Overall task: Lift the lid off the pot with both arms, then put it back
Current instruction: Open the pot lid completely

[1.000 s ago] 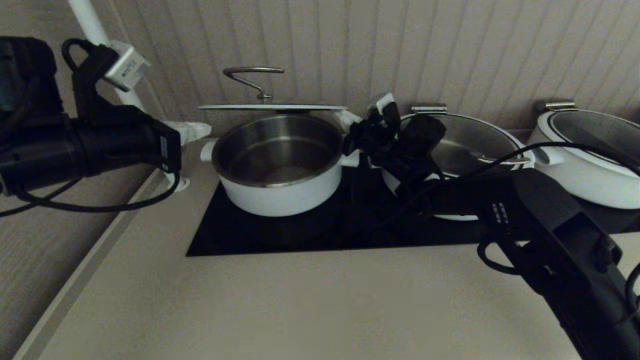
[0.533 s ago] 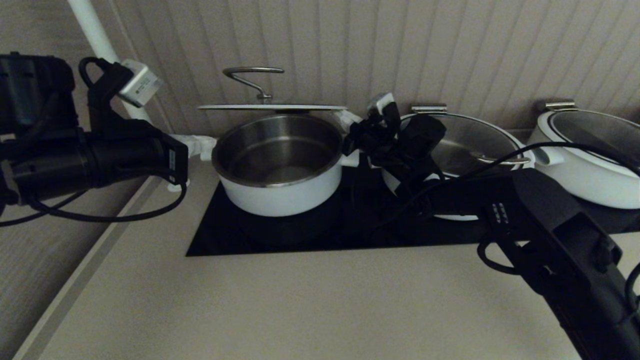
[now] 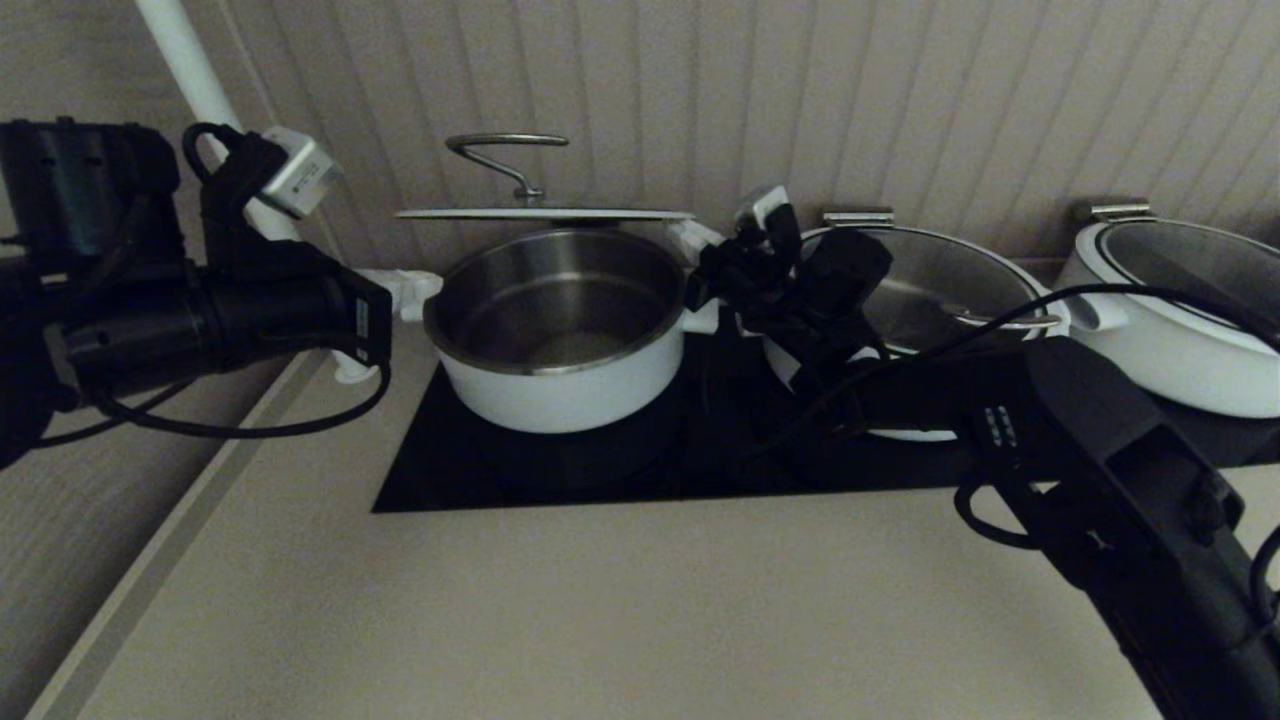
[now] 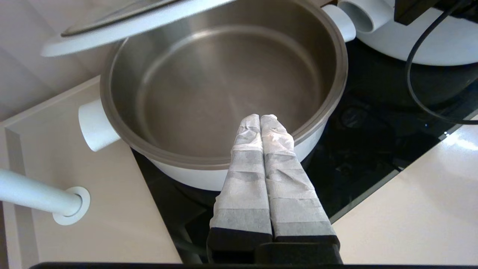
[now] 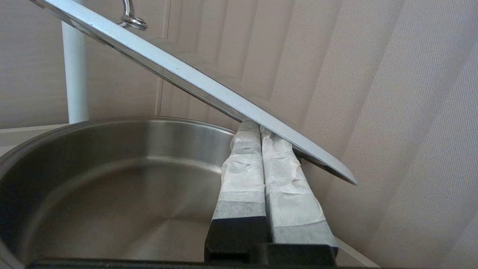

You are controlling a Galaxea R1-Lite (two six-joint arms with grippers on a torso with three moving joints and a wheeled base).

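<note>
Flat white-rimmed lid (image 3: 545, 213) is propped above the steel-lined pot (image 3: 556, 330) on the closed right end effector (image 5: 260, 129); the left end effector (image 4: 260, 118), fingers pressed together and empty, is held at the pot's left.

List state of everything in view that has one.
lid: off, raised above the pot's rear rim, about level in the head view
pot: uncovered, empty, on the cooktop
right pincer: shut, tips under the lid's edge
left pincer: shut, empty, over the pot's rim, off the lid
middle pot's lid: on
far-right pot's lid: on
</note>
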